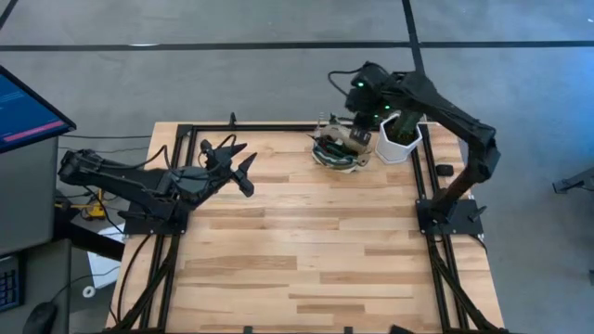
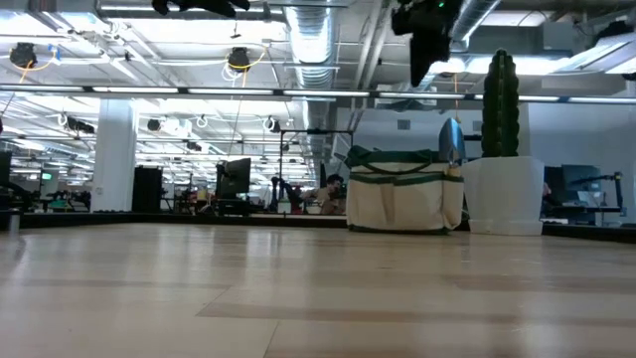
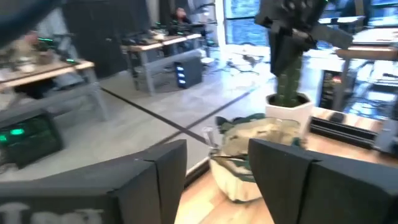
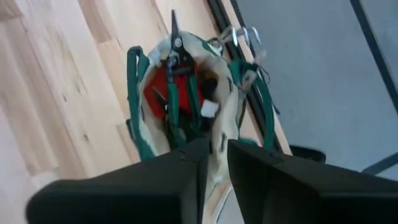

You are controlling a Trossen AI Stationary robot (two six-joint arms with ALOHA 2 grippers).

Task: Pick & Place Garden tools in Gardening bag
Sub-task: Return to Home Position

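Right wrist view: my right pincer (image 4: pixel 213 155) hangs empty, jaws a slit apart; gardening bag (image 4: pixel 144 87) sits straight below, pruning shears (image 4: pixel 176 74) lengthwise inside. Over there my left pincer (image 1: pixel 237 162), spread, waits well off, so right's nearer.

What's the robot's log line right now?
garden tools: inside gardening bag | right gripper: above bag, empty | left gripper: open, left side of table

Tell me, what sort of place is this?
Most likely a robotics lab in a big open hall. Two robot arms stand at a wooden table, the left gripper idle, the right gripper above a gardening bag; exposed ceiling ducts and workbenches fill the room behind.
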